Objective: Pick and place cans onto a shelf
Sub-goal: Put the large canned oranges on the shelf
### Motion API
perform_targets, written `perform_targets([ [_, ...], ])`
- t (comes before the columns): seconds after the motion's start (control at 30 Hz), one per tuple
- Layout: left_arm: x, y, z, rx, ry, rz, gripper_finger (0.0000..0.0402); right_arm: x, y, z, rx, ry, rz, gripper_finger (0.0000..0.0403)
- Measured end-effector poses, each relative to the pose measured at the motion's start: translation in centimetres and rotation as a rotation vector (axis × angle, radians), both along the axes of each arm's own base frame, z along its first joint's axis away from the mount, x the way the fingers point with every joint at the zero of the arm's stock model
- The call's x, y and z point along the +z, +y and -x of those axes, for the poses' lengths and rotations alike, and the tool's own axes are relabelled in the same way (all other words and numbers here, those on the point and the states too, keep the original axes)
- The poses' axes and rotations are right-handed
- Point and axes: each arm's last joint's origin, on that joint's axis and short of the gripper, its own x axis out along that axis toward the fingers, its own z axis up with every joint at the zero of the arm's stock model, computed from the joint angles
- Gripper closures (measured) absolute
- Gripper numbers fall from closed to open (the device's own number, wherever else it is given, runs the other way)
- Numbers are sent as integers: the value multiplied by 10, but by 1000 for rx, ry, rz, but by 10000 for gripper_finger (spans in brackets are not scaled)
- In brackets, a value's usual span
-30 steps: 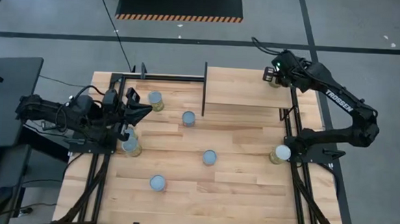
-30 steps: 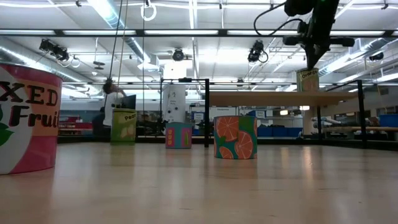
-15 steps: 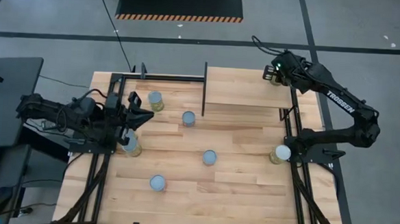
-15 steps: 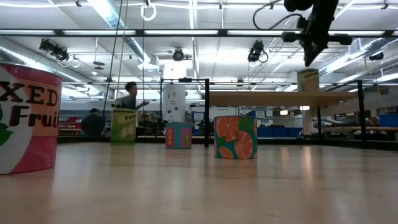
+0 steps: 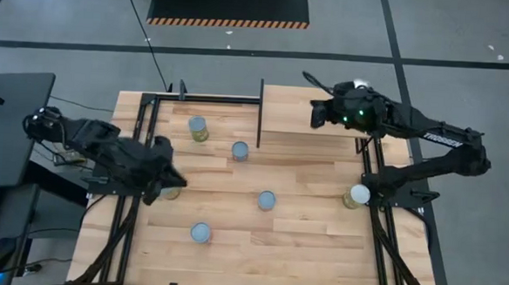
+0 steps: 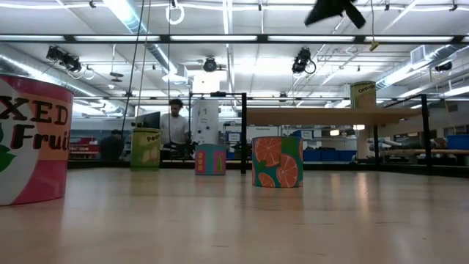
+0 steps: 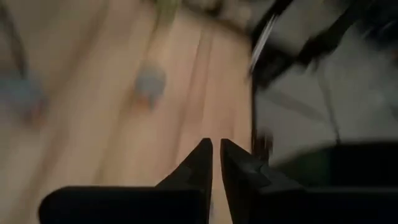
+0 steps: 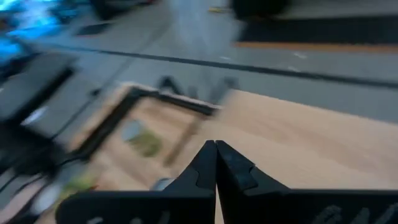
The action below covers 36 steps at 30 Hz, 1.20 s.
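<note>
Progress: early days by my read. One can (image 6: 363, 95) is standing on the shelf (image 5: 301, 110), out at the shelf's 2 o'clock corner. That's the only one I can see up there.
Left to do: six cans on the worktop (image 5: 310, 241) in the overhead shot. There's a yellow-green one (image 5: 198, 127) at 11 o'clock, a blue-topped one (image 5: 240, 150) just beside it toward the middle, and one (image 5: 267, 200) near dead centre. Another (image 5: 201, 233) sits at 7 o'clock, and one (image 5: 356, 195) at 3 o'clock by the right arm's base. The last (image 5: 172, 191) is at 9 o'clock, half hidden under the left arm.
Big pink can: the low cam has a Mixed Fruit tin (image 6: 29, 139) right up against the lens. I can't tell which of the others it matches.
Right pincer (image 8: 215, 163): hanging over the shelf, fingers pressed together with nothing between them.
Left pincer (image 7: 216, 163): at 9 o'clock, close by that half-hidden can. Fingers are nearly touching and carrying nothing.
Shelf contents: just that one can, the rest is bare wood.
</note>
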Motion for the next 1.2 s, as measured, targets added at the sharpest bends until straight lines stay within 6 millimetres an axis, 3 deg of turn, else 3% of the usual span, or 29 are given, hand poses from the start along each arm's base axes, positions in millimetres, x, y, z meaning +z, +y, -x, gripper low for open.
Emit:
perform_targets([
  [0.13, -15, -8, 6, 65, 340, 139, 327, 6, 15, -7, 134, -24, 71, 373],
  [0.27, -32, -13, 9, 308, 554, 279, 248, 6, 24, -8, 226, -13, 80, 319],
  [0.5, -76, -19, 4, 607, 713, 334, 84, 4, 35, -9, 339, 29, 95, 197],
  [0.6, -100, -15, 4, 756, 753, 322, 38, 4, 37, -9, 354, 33, 94, 149],
  [0.7, -120, -11, 7, 861, 778, 305, 17, 3, 37, -9, 359, 34, 91, 109],
  [0.9, -144, -3, 10, 991, 803, 287, 12, 3, 38, -9, 364, 21, 66, 57],
  [1.2, -165, 7, 10, 1056, 781, 262, 12, 3, 34, -9, 338, 8, 44, 44],
])
